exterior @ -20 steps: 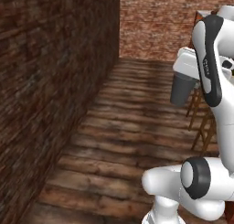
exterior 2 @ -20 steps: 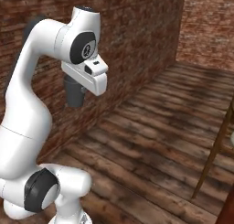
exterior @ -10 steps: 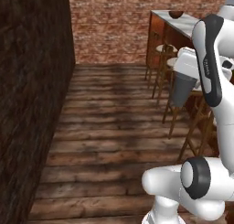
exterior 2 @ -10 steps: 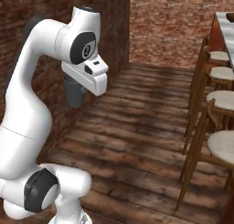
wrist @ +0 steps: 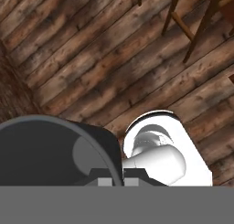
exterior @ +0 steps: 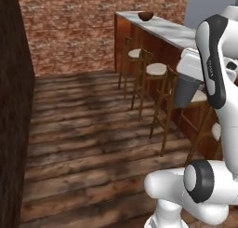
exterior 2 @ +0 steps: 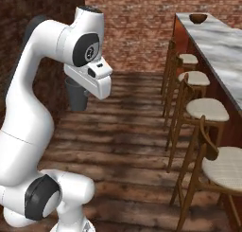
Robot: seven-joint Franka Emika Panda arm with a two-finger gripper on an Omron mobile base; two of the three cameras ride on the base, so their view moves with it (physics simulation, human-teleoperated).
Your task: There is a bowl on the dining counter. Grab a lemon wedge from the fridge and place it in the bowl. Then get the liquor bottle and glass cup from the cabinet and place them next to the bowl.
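My gripper (wrist: 118, 178) is shut on the rim of the glass cup (wrist: 50, 150), a dark grey tumbler that hangs upright under the hand. The same cup (exterior: 186, 91) shows in front of the arm, high above the wooden floor, and again in the right base view (exterior 2: 76, 93). The dark reddish-brown bowl (exterior: 146, 16) sits at the far end of the dining counter (exterior: 173, 30), well away from the cup. From the right side, the bowl (exterior 2: 198, 18) rests on the marble top (exterior 2: 222, 44).
A row of wooden stools (exterior: 157, 70) with pale seats (exterior 2: 207, 109) lines the counter's front. A brick wall (exterior: 69, 31) closes the far end, and a dark wall (exterior: 9, 106) runs along the left. Plank floor (exterior 2: 123, 131) lies open between.
The whole picture has swung: the base turned, so the counter, stools and bowl came into view. The arm keeps its pose with the cup in the gripper.
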